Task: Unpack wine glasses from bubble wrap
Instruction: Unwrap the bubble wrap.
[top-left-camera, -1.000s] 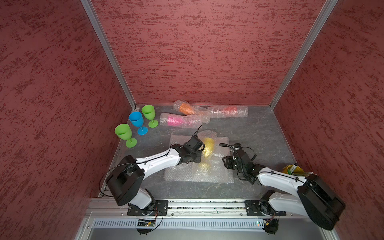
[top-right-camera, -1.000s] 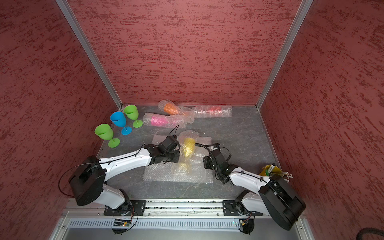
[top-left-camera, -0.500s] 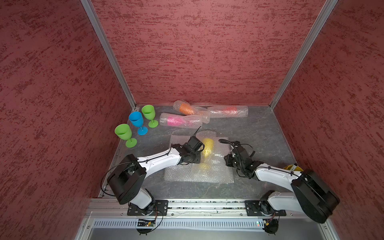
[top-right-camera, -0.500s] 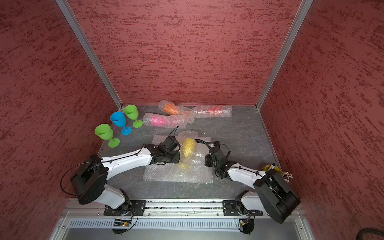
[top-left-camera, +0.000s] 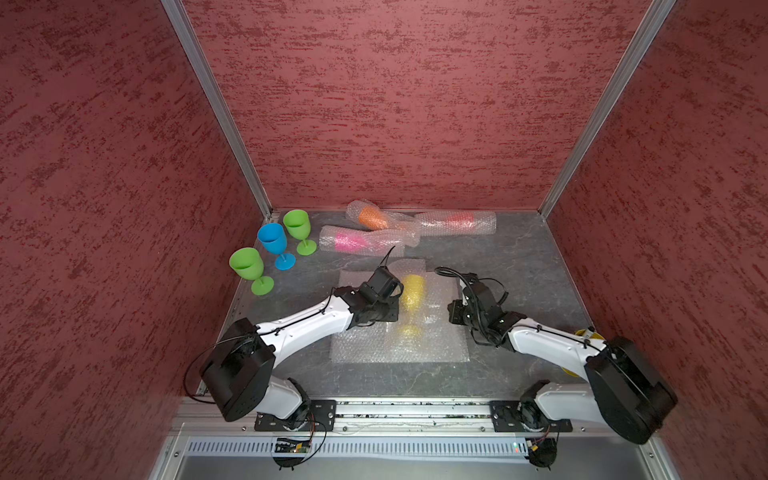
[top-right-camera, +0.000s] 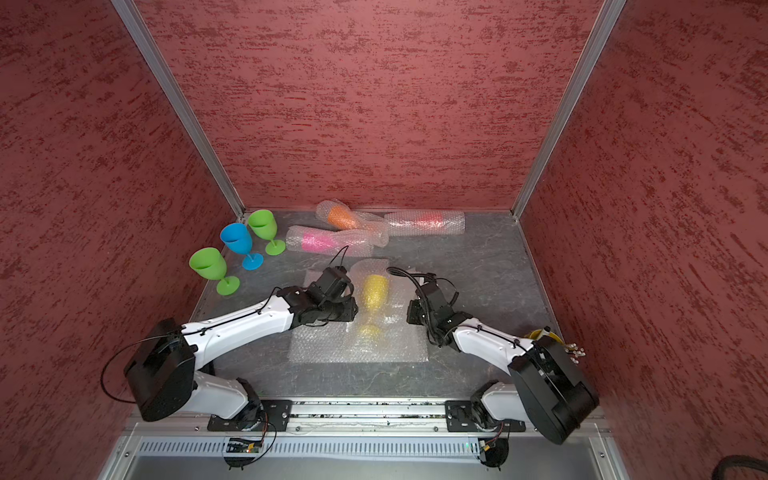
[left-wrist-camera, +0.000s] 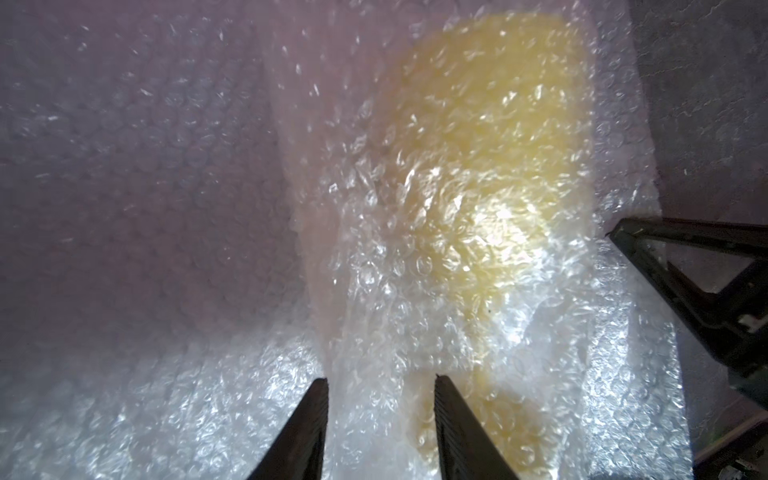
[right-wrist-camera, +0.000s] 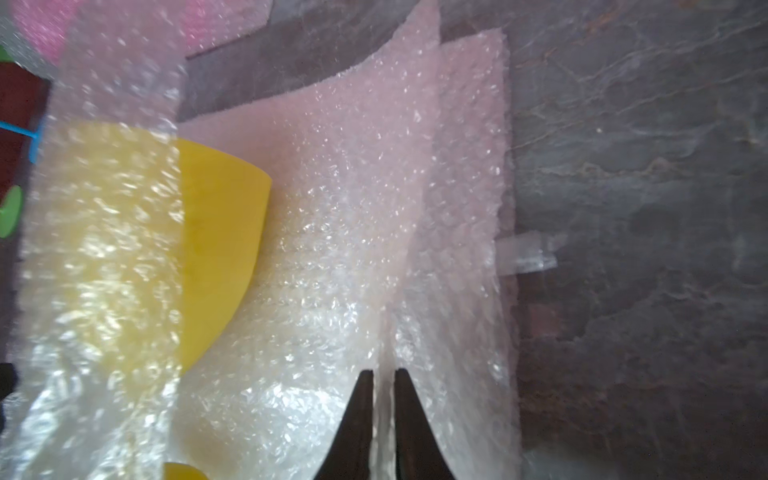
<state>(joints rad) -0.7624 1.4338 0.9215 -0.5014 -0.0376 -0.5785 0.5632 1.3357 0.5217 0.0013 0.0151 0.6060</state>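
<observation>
A yellow wine glass (top-left-camera: 413, 291) (top-right-camera: 374, 291) lies mid-table on a partly opened sheet of bubble wrap (top-left-camera: 399, 345), its bowl half bare in the right wrist view (right-wrist-camera: 220, 208). My left gripper (top-left-camera: 395, 309) (left-wrist-camera: 380, 378) stands at the glass's left side, its fingers part open above the wrap. My right gripper (top-left-camera: 451, 311) (right-wrist-camera: 383, 372) pinches the sheet's right edge, fingers almost together. Two green glasses (top-left-camera: 246, 264) (top-left-camera: 297, 224) and a blue one (top-left-camera: 272, 239) stand upright at the back left.
Three wrapped rolls lie near the back wall: pink (top-left-camera: 361, 241), orange (top-left-camera: 372, 217) and red (top-left-camera: 457, 220). Red walls close in the left, back and right sides. A yellow object (top-left-camera: 586, 332) shows behind the right arm. A metal rail (top-left-camera: 415, 409) runs along the front.
The right gripper has moved in towards the sheet's right edge and closed on it. The left arm has hardly moved.
</observation>
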